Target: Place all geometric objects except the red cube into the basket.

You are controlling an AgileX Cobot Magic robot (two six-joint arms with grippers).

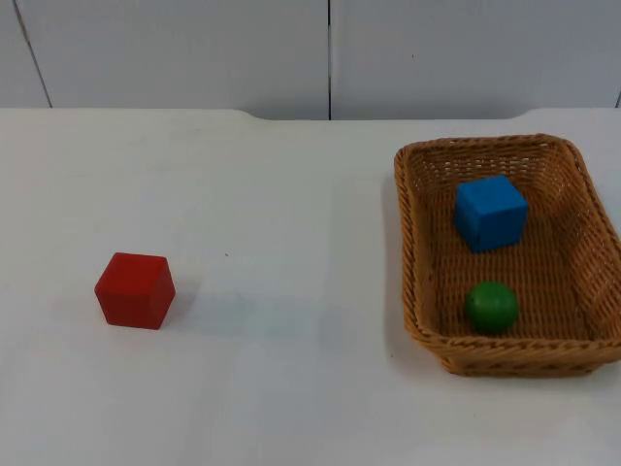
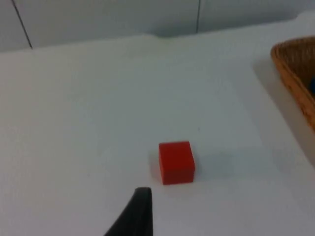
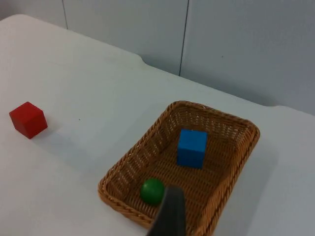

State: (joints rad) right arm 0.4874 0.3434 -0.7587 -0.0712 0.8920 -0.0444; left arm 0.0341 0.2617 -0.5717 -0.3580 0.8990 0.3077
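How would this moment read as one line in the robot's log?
blue cube in basket | green ball in basket | red cube on table

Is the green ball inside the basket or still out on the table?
Inside. The green ball lies on the basket floor near the blue cube.

Bright, even light; soft shadows; left wrist view slightly blurred.

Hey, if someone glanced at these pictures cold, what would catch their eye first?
Probably the red cube, alone on the white table off to the left. Next comes the wicker basket at the right, holding a blue cube with a green ball nearer the camera.
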